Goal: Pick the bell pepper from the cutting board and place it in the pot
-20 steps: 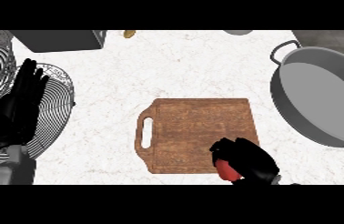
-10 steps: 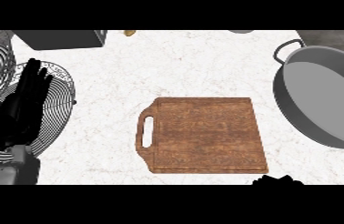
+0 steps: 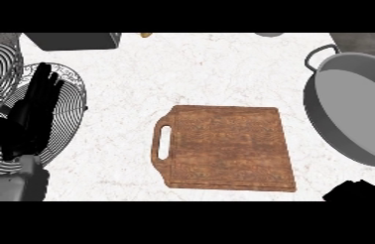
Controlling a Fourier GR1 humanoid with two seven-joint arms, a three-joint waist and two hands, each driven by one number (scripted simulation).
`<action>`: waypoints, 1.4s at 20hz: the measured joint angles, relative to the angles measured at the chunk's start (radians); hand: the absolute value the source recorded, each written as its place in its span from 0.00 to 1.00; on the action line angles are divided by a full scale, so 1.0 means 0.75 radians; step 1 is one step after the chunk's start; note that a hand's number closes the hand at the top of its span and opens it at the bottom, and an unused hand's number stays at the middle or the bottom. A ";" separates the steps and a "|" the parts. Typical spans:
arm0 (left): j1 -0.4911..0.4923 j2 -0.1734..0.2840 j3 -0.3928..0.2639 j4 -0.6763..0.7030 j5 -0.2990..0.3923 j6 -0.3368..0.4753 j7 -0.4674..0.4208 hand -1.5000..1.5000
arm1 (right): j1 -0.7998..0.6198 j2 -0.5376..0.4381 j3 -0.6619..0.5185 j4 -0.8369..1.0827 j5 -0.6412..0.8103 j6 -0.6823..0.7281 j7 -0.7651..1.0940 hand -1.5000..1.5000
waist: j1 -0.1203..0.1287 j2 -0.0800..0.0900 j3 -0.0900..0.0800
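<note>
So the left robot hand is parked at the left edge of the view, fingers straight and pointing up, wide and holding nothing. It sits over a round wire rack that takes up most of that side, with the grey forearm coming in from the bottom left corner.

The right robot hand is barely in view, just a black lump poking in at the bottom right corner, right off the cutting board's lower right corner. Can't tell if its fingers are curled or not, or whether it has anything in it.

The cutting board lies flat in the middle of the table, handle slot on its left side, and its top is bare. I can't see the bell pepper anywhere, not on the board and not in the pot.

The pot is at the right edge, cut off by the view, grey inside, one loop handle at its upper left. There's a strip of white table between it and the board. Plenty of bare table above the board too, up to a grey box at the top left.
</note>
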 measured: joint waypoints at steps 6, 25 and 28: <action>-0.036 -0.002 -0.011 0.007 -0.002 -0.008 0.019 0.50 | -0.135 -0.016 -0.320 0.027 -0.212 0.080 0.078 1.00 | 0.023 0.003 0.000; -0.053 -0.052 -0.046 0.023 -0.028 -0.027 -0.010 0.50 | -0.680 -0.380 -0.763 0.828 -0.392 0.021 -0.052 1.00 | 0.084 0.017 0.002; -0.071 -0.041 -0.036 0.017 -0.023 -0.032 0.009 0.50 | -0.755 -0.398 -0.721 1.041 -0.245 -0.114 -0.160 1.00 | 0.088 0.017 0.002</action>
